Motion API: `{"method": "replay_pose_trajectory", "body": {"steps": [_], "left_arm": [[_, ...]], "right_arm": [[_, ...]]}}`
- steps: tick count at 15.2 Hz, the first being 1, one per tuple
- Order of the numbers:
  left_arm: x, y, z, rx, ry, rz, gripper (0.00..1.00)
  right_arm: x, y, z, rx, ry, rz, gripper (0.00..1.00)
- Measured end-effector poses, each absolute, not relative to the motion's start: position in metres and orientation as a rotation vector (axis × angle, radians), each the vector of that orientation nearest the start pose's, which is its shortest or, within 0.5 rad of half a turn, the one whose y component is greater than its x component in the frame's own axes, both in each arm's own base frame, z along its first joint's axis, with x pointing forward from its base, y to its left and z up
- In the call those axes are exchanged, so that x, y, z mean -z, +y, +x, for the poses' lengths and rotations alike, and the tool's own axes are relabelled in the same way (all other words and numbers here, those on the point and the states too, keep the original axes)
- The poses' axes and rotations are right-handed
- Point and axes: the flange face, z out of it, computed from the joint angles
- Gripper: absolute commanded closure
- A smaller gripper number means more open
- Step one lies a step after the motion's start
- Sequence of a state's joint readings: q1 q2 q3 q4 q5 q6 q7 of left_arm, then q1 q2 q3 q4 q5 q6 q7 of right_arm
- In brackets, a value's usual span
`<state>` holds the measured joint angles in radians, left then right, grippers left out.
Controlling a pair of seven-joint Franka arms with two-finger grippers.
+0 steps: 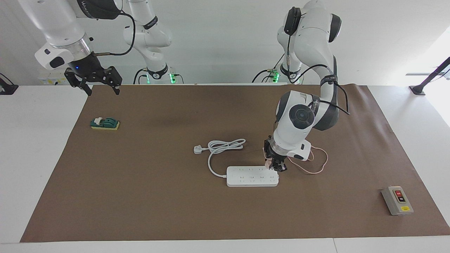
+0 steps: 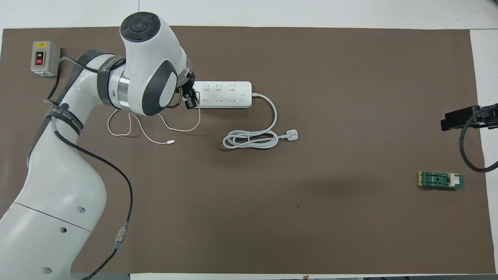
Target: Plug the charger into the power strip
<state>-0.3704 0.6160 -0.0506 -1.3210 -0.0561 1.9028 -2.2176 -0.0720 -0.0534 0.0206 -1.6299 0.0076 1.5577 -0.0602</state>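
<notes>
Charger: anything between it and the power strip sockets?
Nothing visible. The left gripper holds the charger right at the power strip, at the end toward the left arm. Its pink cable trails back toward the robots, off the strip. The right gripper waits over the table edge.

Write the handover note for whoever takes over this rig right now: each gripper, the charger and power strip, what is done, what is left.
Left gripper: shut on the charger, down at the power strip, at the strip's end toward the left arm.
Right gripper: open, waiting in the air above the table's edge at the right arm's end.
Charger cable trails loose on the mat, nearer the robots than the strip.
Done: charger picked up and brought to the strip.
Left: whether the prongs are seated cannot be seen; press it in if needed, then release and withdraw.
</notes>
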Motion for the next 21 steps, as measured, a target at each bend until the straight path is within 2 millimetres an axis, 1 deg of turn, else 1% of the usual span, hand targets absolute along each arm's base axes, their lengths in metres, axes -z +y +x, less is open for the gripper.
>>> {"method": "replay_pose_trajectory", "body": {"steps": [4,9,21], "left_arm": [[-0.372,-0.289,0.661,0.138,2.472,1.955,1.00],[-0.361,-0.289,0.660,0.138,2.459,1.970,1.00],[-0.361,-0.289,0.661,0.130,2.433,1.977,1.00]], "right_arm": [[-0.625,-0.026,0.535,-0.029,-0.014,-3.134,0.00],[-0.625,-0.026,0.535,-0.029,-0.014,-3.134,0.00],[-0.625,-0.026,0.535,-0.029,-0.014,-3.134,0.00]]}}
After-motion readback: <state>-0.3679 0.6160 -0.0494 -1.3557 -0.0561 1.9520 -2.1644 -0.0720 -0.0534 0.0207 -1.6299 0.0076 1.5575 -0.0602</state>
